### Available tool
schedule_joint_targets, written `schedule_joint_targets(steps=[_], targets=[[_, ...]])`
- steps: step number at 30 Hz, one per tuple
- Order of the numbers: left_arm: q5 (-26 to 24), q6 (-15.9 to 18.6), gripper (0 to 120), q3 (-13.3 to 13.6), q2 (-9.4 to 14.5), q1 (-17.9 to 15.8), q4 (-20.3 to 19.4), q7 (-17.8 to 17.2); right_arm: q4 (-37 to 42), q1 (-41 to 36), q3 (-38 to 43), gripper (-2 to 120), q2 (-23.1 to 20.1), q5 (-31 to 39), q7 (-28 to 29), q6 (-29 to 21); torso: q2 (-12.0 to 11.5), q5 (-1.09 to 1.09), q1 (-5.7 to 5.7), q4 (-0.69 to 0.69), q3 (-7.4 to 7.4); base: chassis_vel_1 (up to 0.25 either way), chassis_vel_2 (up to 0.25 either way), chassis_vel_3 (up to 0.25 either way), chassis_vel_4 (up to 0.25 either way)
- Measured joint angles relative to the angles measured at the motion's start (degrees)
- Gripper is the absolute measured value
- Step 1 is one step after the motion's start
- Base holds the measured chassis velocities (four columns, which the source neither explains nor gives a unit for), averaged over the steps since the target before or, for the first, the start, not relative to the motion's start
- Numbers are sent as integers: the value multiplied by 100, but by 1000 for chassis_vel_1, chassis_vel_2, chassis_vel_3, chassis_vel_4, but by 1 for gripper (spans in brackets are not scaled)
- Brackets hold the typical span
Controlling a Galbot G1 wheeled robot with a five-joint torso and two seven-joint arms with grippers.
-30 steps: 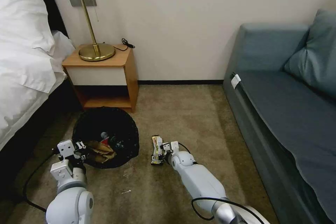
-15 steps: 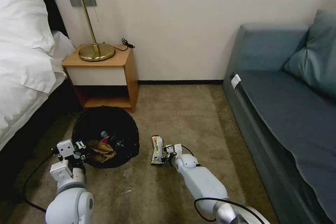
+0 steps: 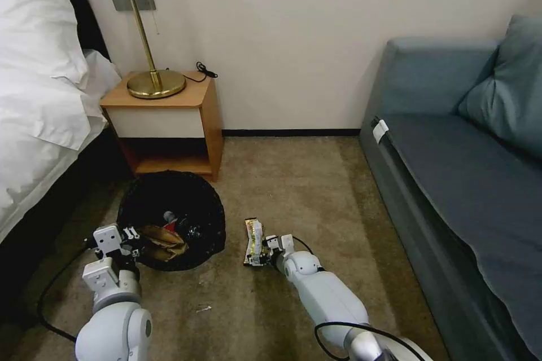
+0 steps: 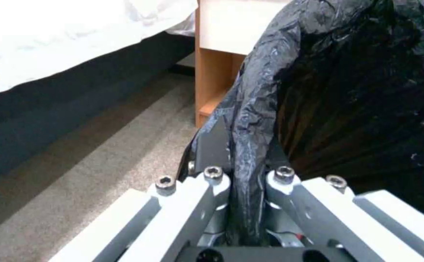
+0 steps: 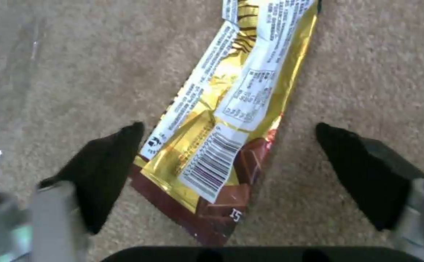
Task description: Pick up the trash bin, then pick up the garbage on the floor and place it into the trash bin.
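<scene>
Gripping the bag-lined rim of the trash bin (image 3: 171, 219), the left gripper (image 3: 131, 236) is clamped on the black liner (image 4: 251, 120), fingers pinched together w/ plastic between them. Bin sits on the carpet (image 3: 293, 180) in front of the nightstand (image 3: 169, 124), next to the bed (image 3: 39, 96); crumpled brown paper (image 3: 164, 241) and other bits lie inside. Right gripper (image 3: 265, 248) is down at the floor, fingers (image 5: 108, 167) spread wide apart either side of the snack wrapper (image 5: 226, 120), one pad right at its edge, the other well apart. Wrapper lies flat on the carpet just right of the bin, between bin & sofa (image 3: 468, 169)
</scene>
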Motion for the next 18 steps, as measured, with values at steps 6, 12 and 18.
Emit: schedule_joint_targets(steps=[6, 12, 18], targets=[[6, 0, 3, 7, 0, -30, 14, 0, -16, -56, -2, 64, 0, -94, -11, 53, 0, -1, 0, 0, 0, 0, 0, 0, 0], [16, -1, 3, 19, 1, -33, 22, 1, -55, -87, 6, 41, -2, -204, -26, 117, 0, -2, 0, -2, 0, 0, 0, 0, 0], [13, -1, 3, 10, 1, -33, 18, 1, -71, -113, 16, 18, -1, -259, -39, 146, 0, 0, 0, -1, 0, 0, 0, 0, 0]])
